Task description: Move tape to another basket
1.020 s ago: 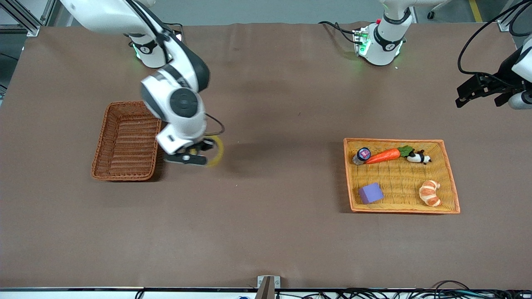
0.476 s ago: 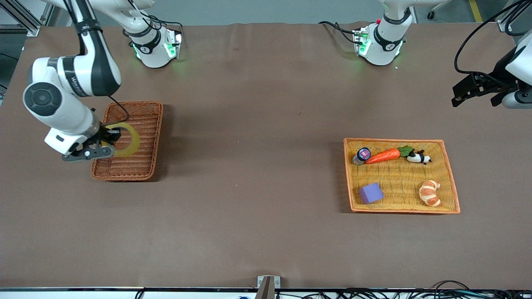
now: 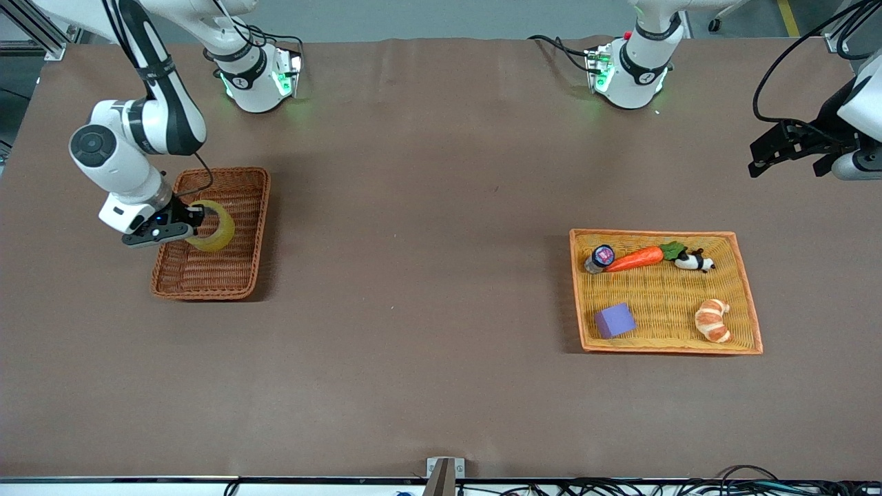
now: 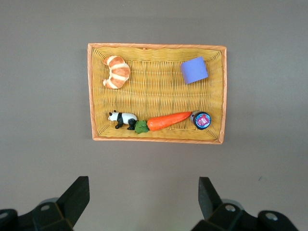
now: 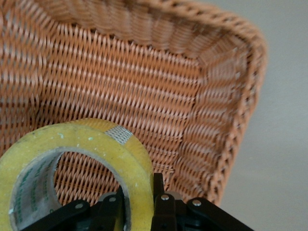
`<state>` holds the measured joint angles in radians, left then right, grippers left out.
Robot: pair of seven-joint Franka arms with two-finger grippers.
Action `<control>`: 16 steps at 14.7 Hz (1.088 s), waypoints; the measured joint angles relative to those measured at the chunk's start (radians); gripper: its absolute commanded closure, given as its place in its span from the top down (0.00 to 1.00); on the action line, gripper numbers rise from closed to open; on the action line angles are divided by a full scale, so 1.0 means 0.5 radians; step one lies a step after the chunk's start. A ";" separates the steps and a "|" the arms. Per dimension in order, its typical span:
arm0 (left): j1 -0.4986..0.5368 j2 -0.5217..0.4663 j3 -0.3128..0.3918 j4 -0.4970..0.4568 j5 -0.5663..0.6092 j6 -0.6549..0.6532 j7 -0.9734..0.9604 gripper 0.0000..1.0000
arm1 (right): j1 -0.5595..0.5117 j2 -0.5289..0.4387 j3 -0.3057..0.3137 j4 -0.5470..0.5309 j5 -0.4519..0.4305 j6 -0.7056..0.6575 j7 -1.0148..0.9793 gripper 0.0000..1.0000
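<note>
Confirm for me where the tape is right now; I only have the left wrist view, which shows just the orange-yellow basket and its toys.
Observer: The tape is held by the right gripper over the reddish-brown basket.
Operator: Tell me how it is gripped.
Observer: In the right wrist view the fingers pinch the ring's wall, one inside the hole, one outside.
Operator: Report what lies under it.
Observer: Only bare wicker shows there.
Operator: State where my arm is.
Observer: The left gripper waits, open, over the table's end.
</note>
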<state>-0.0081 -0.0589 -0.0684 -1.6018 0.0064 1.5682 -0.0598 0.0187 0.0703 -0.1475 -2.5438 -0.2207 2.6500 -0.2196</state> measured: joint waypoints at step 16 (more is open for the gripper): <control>0.002 0.000 -0.036 0.000 0.000 0.000 0.000 1.00 | 0.036 -0.098 0.000 0.666 0.407 -0.878 0.010 1.00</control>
<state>-0.0073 -0.0588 -0.0863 -1.6019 0.0064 1.5682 -0.0598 0.0369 0.0213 -0.1476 -2.2107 -0.0170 2.2112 -0.2144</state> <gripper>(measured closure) 0.000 0.018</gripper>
